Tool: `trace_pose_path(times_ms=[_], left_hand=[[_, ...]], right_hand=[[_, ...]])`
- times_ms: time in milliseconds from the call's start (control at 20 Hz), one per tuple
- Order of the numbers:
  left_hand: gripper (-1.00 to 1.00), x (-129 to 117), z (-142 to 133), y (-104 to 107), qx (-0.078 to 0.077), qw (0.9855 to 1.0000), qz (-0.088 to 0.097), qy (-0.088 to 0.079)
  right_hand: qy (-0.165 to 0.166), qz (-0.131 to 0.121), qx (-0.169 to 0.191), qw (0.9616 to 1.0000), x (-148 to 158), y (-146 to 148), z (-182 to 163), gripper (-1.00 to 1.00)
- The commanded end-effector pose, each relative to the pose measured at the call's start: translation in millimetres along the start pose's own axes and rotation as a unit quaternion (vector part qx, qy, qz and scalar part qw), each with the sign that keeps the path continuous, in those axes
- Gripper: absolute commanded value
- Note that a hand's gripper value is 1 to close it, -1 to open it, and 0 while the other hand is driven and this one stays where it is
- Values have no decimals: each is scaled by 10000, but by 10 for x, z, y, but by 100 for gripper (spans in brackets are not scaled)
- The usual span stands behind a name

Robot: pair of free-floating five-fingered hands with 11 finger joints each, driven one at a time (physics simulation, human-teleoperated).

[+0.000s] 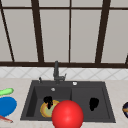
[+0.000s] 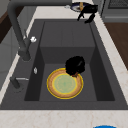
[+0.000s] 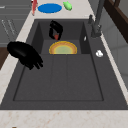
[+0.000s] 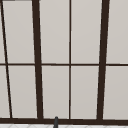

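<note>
Dark sink [image 1: 110,110] — yellow plate [image 2: 64,84] inside, blue dish [image 1: 7,106] on counter [image 1: 119,92]

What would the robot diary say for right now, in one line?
left hand: over plate rim in basin, fingers curled | right hand: hanging above drainboard | sink: dark, one basin | counter left: blue dish

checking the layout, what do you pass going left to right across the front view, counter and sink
blue plate → left hand over the yellow plate → red ball → right hand → dark bowl at the right edge
</note>
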Motion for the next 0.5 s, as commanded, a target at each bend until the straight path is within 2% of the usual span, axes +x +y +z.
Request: trace_pose_path(times_ms=[0, 100, 300, 400, 450], left_hand=[[100, -277, 11, -200, 85, 9999, -56, -27], [100, -430, 35, -299, 73, 10000, -22, -38], [100, -766, 161, -468, 153, 9998, 3, -96], [100, -927, 168, -521, 69, 10000, 12, -52], [-100, -968, 163, -535, 38, 10000, 1, -37]], right_hand=[[0, 0, 0, 10000, 0, 0, 0, 0], [0, 0, 0, 10000, 0, 0, 0, 0], [0, 0, 0, 10000, 0, 0, 0, 0], [0, 0, 0, 10000, 0, 0, 0, 0], [0, 0, 0, 10000, 0, 0, 0, 0]])
